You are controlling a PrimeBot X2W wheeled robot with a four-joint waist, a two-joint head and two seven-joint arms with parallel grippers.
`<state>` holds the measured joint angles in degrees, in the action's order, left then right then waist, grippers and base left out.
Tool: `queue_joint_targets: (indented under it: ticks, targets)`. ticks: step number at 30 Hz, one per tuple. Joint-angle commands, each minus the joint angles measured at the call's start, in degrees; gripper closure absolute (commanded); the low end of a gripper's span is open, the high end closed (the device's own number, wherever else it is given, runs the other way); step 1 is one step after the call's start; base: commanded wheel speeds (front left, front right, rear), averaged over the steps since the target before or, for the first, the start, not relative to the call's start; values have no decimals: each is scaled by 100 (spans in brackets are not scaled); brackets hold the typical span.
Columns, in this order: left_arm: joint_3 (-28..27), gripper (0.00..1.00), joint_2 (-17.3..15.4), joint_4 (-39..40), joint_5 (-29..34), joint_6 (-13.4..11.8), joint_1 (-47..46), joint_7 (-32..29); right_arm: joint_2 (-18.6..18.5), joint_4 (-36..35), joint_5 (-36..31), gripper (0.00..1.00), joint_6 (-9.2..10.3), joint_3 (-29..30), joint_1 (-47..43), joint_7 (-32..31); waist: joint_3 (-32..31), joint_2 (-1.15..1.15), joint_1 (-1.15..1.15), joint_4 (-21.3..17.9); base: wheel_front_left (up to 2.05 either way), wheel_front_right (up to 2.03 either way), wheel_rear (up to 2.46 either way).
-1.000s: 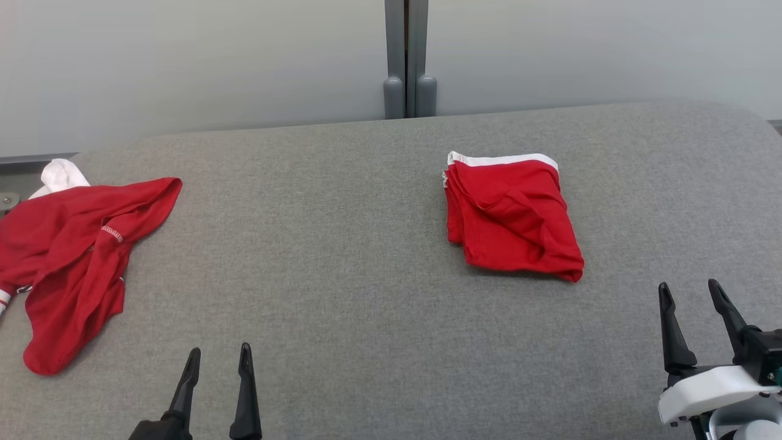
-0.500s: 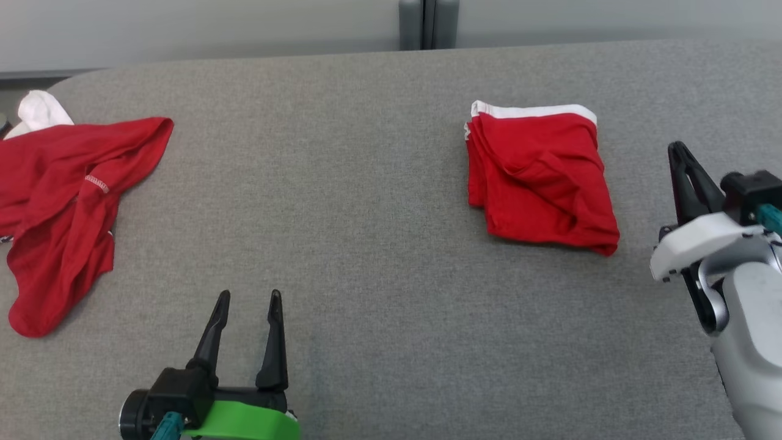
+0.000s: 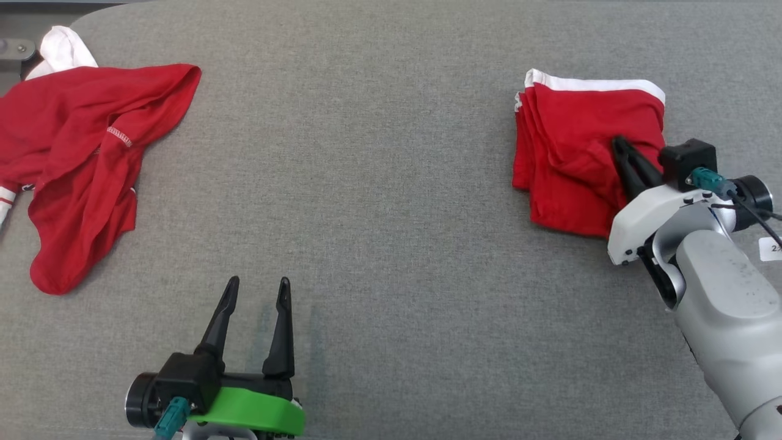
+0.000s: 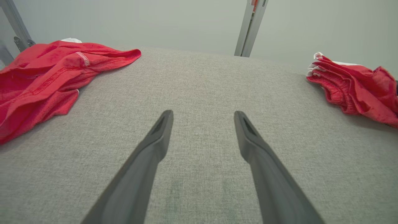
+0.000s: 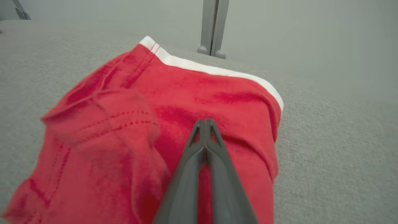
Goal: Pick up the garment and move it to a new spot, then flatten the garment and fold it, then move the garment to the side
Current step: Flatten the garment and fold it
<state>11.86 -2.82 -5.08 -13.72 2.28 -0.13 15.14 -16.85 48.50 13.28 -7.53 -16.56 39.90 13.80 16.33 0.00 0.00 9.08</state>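
On the table [image 3: 379, 183], far right, the folded garment [image 3: 574, 122] lies flat, its white band on the far edge. The right gripper [image 3: 618, 143] is closed tight, tips over the red cloth; whether any cloth is pinched cannot be made out. Its arm hides the near right corner. The left gripper [image 3: 258, 282] is spread wide over bare table. The loose garment [image 3: 79, 159], far left, is cut off by the frame edge.

Grey fabric-covered table [image 3: 379, 183], folded red garment [image 3: 574, 140] at right, crumpled red garment [image 3: 79, 159] at left edge
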Motion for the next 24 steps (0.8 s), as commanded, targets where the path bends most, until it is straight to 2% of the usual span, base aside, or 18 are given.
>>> queue_joint_targets:
  ticks: [1, 9, 14, 20, 24]
  targets:
    - [-20, 0, -14, -3, 29, -7, -21, 0, -36, 31, 170, 100, 8, -182, -110, 56, -77, 0, 0, -5, 0, 0, 0]
    - [-53, 0, -15, 45, 35, -64, 124, 0, -202, -407, 1331, 100, 8, -1859, -435, -168, -279, 0, 0, -219, 0, 0, 0]
    - [-104, 0, -15, 23, 79, -45, 199, 0, -226, -688, 1771, 100, 8, -2639, -377, -129, -388, 0, 0, -373, 0, 0, 0]
    - [-163, 0, -16, -17, 89, -40, 291, 0, -70, -716, 2047, 100, 8, -2907, -422, 62, -632, 0, 0, -456, 0, 0, 0]
    - [-248, 0, -16, -36, 87, -76, 454, 0, -89, -850, 1960, 98, 8, -2456, -626, 143, -928, 0, 0, -482, 0, 0, 0]
